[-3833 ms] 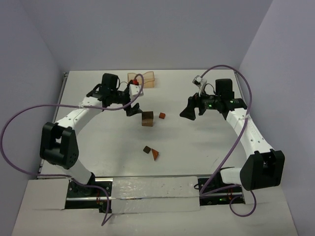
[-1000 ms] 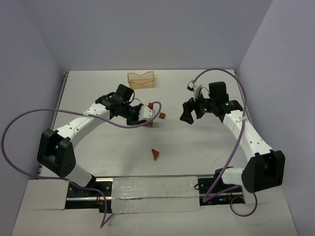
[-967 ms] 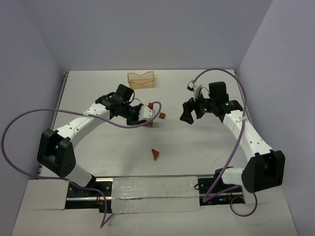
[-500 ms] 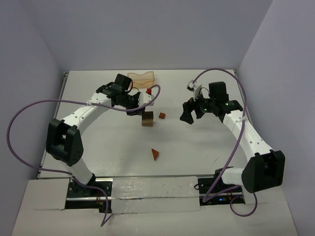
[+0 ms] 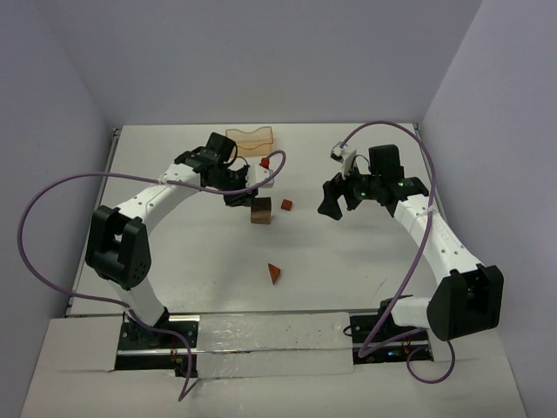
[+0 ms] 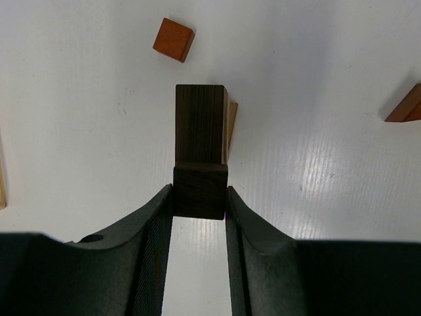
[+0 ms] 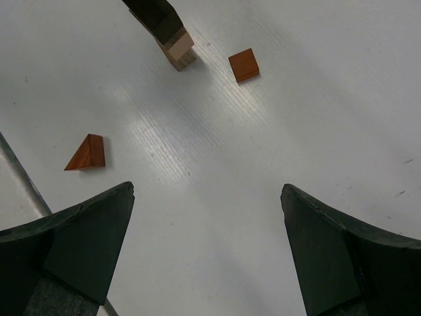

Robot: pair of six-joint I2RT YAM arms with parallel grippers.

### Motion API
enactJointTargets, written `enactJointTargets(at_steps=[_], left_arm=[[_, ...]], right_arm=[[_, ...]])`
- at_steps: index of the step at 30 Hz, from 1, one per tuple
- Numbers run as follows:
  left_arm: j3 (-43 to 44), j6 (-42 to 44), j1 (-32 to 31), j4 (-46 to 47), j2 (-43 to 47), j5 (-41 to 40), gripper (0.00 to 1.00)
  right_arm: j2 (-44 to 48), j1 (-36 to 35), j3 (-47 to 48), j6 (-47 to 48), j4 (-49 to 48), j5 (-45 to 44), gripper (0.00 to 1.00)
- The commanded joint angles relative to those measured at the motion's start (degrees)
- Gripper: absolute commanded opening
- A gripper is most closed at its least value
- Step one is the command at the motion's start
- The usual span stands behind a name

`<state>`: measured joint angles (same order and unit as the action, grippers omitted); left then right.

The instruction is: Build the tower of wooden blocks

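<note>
We recorded bright, even overhead light in all 3 views. Shadows on the white table [image 5: 348,261] were soft and short. Faint glare streaked it in the 2 wrist views. The dark brown block [image 6: 200,187] in the left gripper [image 6: 199,197] was sharply focused.

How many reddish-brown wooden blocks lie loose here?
2: a reddish-brown wooden cube beside the dark brown block stack, a reddish-brown wooden wedge alone, well apart. More may be hidden.
</note>
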<state>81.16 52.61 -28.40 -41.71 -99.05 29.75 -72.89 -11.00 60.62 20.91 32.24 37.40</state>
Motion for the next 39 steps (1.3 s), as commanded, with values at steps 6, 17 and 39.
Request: enactJointTargets(at_steps=[6,17,39], left_arm=[[3.1,-1.9,-1.3,1.0,-0.6,-1.9,0.25],[3.1,-2.6,-2.9,1.7,-0.7,-4.3,0.27],[4.8,-3.5,-3.1,2.5,-2.4,-4.4,0.34]], right_arm=[[-0.4,-0.2,0.5,0.4,-0.5,0.8,1.00],[-0.3,-0.2,0.4,0.3,-0.5,0.9,1.00],[-0.5,-0.2,0.4,0.3,-0.5,1.3,1.00]])
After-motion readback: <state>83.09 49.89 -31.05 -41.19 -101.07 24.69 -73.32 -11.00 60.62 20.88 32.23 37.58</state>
